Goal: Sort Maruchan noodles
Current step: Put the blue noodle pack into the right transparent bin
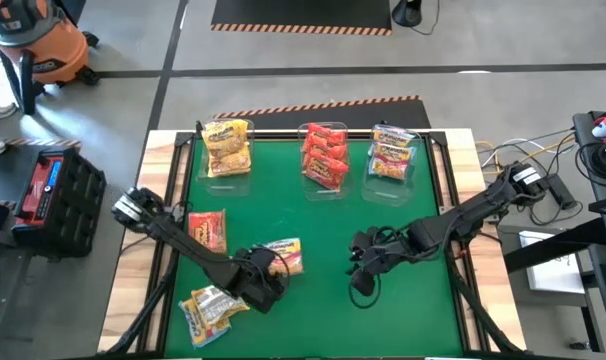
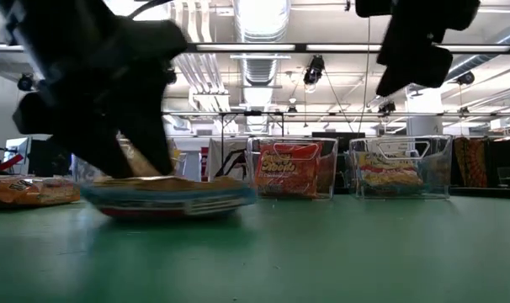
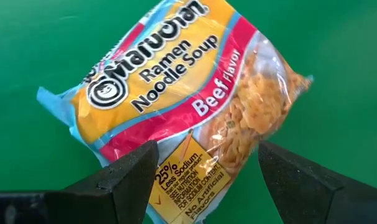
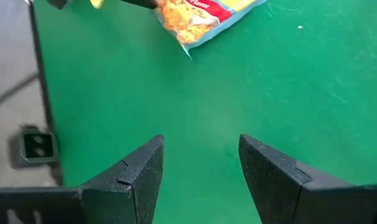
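Beef noodle packet (image 3: pixel 176 93) lies flat on green mat (image 1: pixel 313 215), left gripper (image 3: pixel 204 177) spread wide over its end. Right gripper (image 4: pixel 201 171), released, hovers beside over bare mat.

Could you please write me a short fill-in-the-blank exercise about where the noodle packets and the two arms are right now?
1. The left tool straddles a packet whose label names the flavor ____.
2. Along the far edge of the green mat stand ____ clear bins.
3. The middle bin holds packets that are mostly ____ in color.
4. The right tool hovers over bare mat with its fingers ____.

Missing words: Beef; three; red; open
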Motion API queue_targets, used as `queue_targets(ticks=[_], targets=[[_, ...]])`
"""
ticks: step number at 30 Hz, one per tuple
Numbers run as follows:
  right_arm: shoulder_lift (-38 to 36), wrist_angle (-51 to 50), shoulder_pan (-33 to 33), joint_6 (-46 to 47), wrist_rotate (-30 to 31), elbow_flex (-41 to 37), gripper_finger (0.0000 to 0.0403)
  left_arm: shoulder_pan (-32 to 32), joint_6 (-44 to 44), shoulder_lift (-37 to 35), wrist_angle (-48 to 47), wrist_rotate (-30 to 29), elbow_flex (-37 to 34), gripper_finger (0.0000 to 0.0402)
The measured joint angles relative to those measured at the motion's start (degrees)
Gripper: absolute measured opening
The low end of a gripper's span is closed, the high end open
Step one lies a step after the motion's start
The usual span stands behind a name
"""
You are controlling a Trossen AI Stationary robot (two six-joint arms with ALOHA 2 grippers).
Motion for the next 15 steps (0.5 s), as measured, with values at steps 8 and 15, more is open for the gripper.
queue_targets(ticks=[8,15], targets=[[0.0,-7.3,0.0,-6.9,0.1,0.0,0.0196,2.8,4.8,11.3,-0.2,-0.6,14.9,0.0262],[0.0,-8.3,-0.5,-12.0,1.4,0.0,0.0196,8.1,7.4,15.5,-2.2,2.0,22.1,0.0262]])
